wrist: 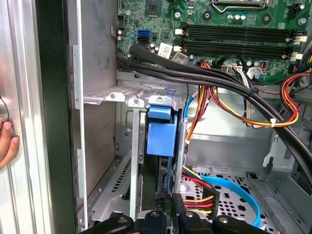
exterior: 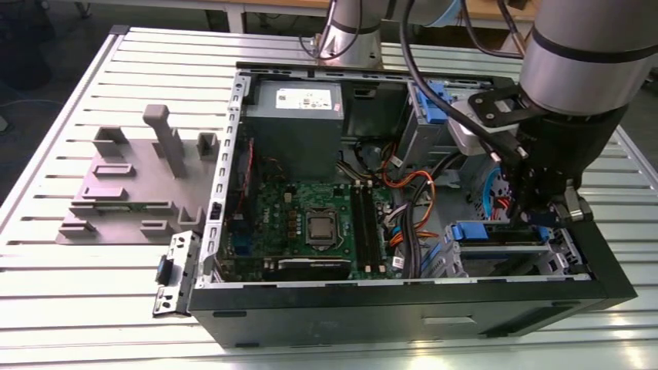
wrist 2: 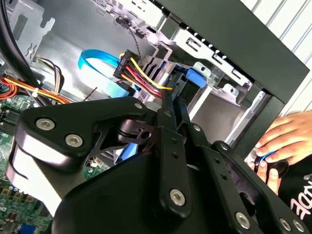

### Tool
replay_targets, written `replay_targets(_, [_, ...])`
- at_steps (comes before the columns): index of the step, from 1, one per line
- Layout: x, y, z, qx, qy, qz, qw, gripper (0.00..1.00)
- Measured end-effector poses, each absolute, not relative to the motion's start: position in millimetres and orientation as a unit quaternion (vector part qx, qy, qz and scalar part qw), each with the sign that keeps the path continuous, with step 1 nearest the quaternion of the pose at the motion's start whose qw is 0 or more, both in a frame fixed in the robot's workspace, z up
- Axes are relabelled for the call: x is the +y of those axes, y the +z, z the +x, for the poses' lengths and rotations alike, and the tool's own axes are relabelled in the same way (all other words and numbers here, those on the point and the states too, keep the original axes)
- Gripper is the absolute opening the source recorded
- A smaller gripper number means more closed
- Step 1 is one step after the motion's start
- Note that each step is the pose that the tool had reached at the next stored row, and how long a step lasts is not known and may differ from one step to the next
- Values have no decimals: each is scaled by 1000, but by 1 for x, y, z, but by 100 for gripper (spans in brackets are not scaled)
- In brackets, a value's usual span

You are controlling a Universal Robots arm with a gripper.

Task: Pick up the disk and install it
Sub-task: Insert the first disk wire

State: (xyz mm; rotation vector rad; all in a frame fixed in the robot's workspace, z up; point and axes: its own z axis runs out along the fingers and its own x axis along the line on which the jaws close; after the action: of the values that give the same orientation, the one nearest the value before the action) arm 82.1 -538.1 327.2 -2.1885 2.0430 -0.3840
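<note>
The disk [exterior: 494, 231] sits on edge in the metal drive cage [exterior: 555, 258] at the exterior view's right front corner of the open computer case. Its blue rail [wrist: 161, 131] runs away from my fingertips between the cage's grey walls, and its blue end [wrist 2: 195, 75] shows just past them. My gripper [exterior: 543, 220] reaches down into the cage at the end of the disk nearest the case wall. In both wrist views the black fingers [wrist: 183, 217] lie almost together, gripper [wrist: 169, 208] [wrist 2: 173, 100] shut, too narrow to span the disk's thickness. Whether they touch it is hidden.
The motherboard [exterior: 308, 223] and grey power-supply box [exterior: 296, 116] fill the case's left half. Bundled cables [wrist: 234, 97] cross beside the cage. A tall blue latch piece [exterior: 437, 100] stands at the back. A person's hand [wrist 2: 282, 141] rests outside the case wall. Grey fixture [exterior: 134, 177] on the table.
</note>
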Motion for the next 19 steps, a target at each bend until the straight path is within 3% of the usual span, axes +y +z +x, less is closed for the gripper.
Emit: replay_targets(19, [-540,325,82,676,-127,-723,62,17])
